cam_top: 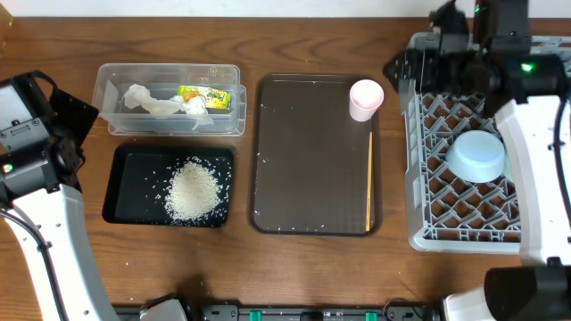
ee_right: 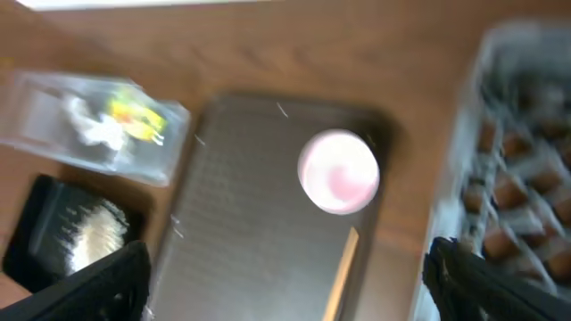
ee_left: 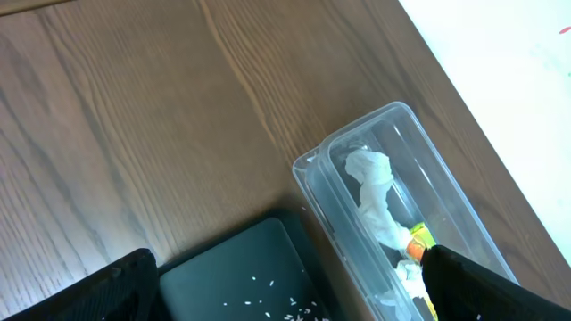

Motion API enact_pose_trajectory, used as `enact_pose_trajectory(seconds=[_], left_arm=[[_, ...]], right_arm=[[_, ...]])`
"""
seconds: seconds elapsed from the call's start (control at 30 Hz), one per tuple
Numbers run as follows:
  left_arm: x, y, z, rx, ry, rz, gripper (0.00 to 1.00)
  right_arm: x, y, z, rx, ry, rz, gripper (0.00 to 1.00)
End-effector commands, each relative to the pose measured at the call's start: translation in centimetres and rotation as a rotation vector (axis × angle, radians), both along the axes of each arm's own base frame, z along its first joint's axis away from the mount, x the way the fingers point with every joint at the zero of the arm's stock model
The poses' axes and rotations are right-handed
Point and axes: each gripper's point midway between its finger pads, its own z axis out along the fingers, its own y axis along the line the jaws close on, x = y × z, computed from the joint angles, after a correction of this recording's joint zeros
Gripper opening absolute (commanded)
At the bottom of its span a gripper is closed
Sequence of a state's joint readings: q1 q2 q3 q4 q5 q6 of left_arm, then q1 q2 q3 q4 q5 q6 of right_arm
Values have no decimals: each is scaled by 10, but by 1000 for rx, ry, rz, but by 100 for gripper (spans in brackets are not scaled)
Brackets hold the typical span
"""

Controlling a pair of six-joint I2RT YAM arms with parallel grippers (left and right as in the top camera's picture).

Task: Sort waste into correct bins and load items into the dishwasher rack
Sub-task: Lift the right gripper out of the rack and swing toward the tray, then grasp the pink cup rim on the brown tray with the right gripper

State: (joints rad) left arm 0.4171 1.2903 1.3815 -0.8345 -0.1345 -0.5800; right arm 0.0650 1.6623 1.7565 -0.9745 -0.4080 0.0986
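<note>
Now, my left claw: spread wide, empty, over the worktop's far-left part.
My right claw: fingers wide apart, nothing between them.
Clear tub: far-left on the worktop, with tissue and wrapper inside.
Black tray: just in front of the tub, holding the rice heap.
Pink cup: upright at the serving tray's far-right corner.
Chopsticks: along that tray's right edge.
Light blue bowl: in the rack, at the worktop's right edge.
</note>
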Motion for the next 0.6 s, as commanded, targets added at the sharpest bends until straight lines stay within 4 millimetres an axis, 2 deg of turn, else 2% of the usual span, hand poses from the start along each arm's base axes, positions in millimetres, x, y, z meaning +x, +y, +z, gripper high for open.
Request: enact_pose_trajectory(seconds=[0.0, 0.1, 0.17, 0.33, 0.47, 0.5, 0.57], left_arm=[[-1, 3, 3, 5, -3, 14, 96], [-1, 3, 3, 5, -3, 14, 96], [-1, 3, 3, 5, -3, 14, 96], [-1, 3, 3, 5, -3, 14, 96], [-1, 3, 3, 5, -3, 14, 96], [-1, 3, 3, 5, -3, 14, 96], [-1, 3, 3, 5, -3, 14, 96]], right_arm=[[2, 26, 7, 34, -30, 60, 93], [13, 34, -13, -111, -38, 31, 94], [23, 40, -37, -279, -42, 5, 95], [40, 72, -82, -539, -73, 29, 96], [47, 93, -112, -628, -78, 38, 95], [48, 96, -119, -636, -70, 36, 99], [50, 94, -133, -648, -45, -3, 99]])
